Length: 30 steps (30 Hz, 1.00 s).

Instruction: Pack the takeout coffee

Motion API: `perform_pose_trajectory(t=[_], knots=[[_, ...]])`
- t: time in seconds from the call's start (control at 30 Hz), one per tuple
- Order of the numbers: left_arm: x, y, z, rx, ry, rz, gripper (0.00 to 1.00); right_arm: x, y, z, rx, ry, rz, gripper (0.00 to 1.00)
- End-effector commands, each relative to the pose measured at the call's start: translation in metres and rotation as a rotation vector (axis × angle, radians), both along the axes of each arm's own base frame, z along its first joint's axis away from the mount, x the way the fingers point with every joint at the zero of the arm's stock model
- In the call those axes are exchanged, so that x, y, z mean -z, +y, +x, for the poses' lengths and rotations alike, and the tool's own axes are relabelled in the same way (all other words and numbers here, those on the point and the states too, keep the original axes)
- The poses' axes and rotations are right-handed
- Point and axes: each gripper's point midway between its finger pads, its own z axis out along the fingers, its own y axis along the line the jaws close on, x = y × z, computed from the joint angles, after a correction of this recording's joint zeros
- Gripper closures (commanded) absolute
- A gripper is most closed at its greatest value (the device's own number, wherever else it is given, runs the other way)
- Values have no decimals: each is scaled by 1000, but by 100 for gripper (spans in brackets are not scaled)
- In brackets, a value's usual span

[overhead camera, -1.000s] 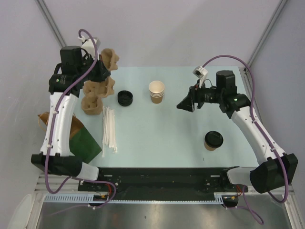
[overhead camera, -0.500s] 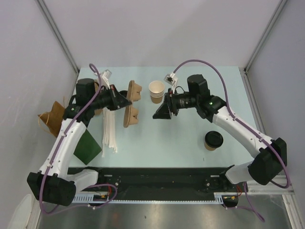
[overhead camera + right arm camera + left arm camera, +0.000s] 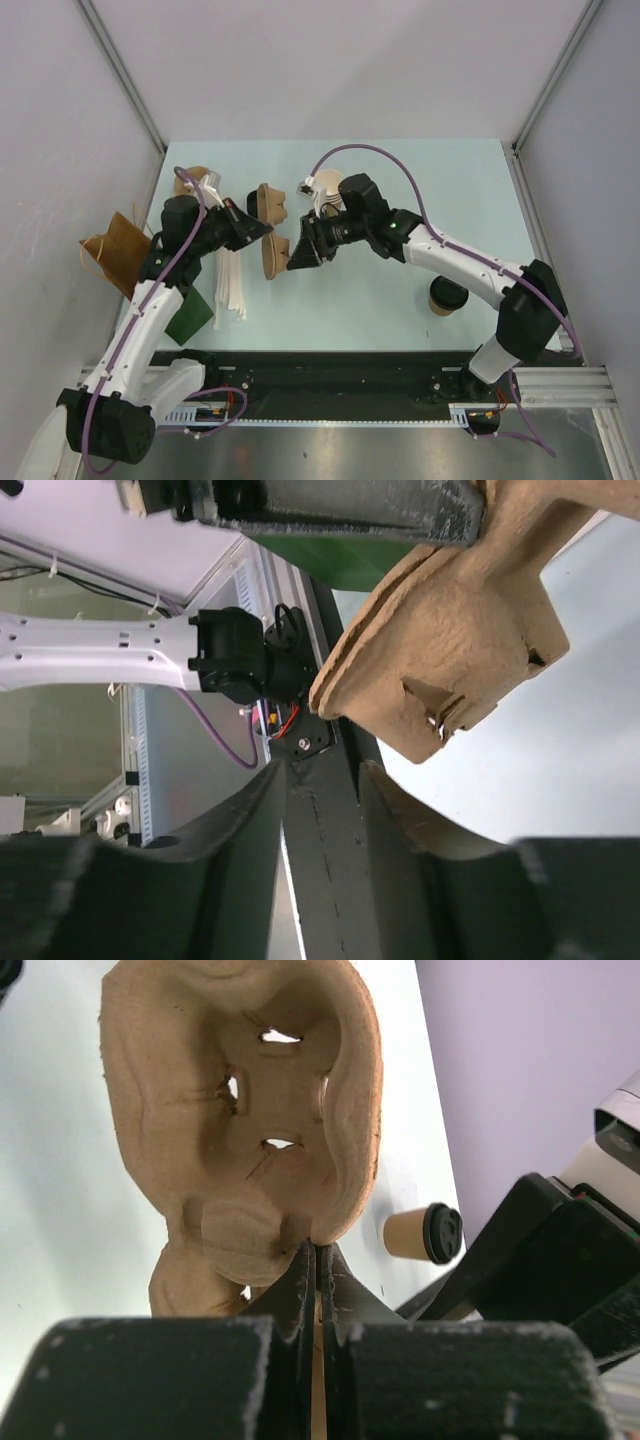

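Early going, by the look of it. Takeout coffee (image 3: 448, 295) standing lidded at the near right of the table (image 3: 420, 170), well apart from both grippers. Left gripper (image 3: 262, 229) pinched tight on the rim of the pulp cup carrier (image 3: 268, 205); right gripper (image 3: 293, 258) part-open just beside its lower end, not seen clasping it. Left to do, seemingly: set carrier down, seat cup, bag.

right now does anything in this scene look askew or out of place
The tan moulded-pulp cup carrier is held tilted on edge above the pale table, its rim pinched in the shut left gripper. The small tan lidded paper cup stands upright. Nothing looks spilled.
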Motion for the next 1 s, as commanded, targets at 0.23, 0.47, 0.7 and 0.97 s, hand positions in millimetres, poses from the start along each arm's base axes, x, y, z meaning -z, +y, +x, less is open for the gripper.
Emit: perform_pose_trajectory(t=[0.23, 0.47, 0.7, 0.97], knots=[[13, 8, 2, -77, -8, 13, 100, -17, 33, 8, 4, 7, 39, 65], [13, 5, 0, -69, -10, 14, 100, -6, 41, 8, -1, 11, 15, 70], [19, 4, -5, -59, -3, 21, 100, 2, 45, 17, 25, 2, -11, 73], [20, 4, -5, -60, -2, 23, 100, 7, 41, 24, 58, -10, -37, 76]])
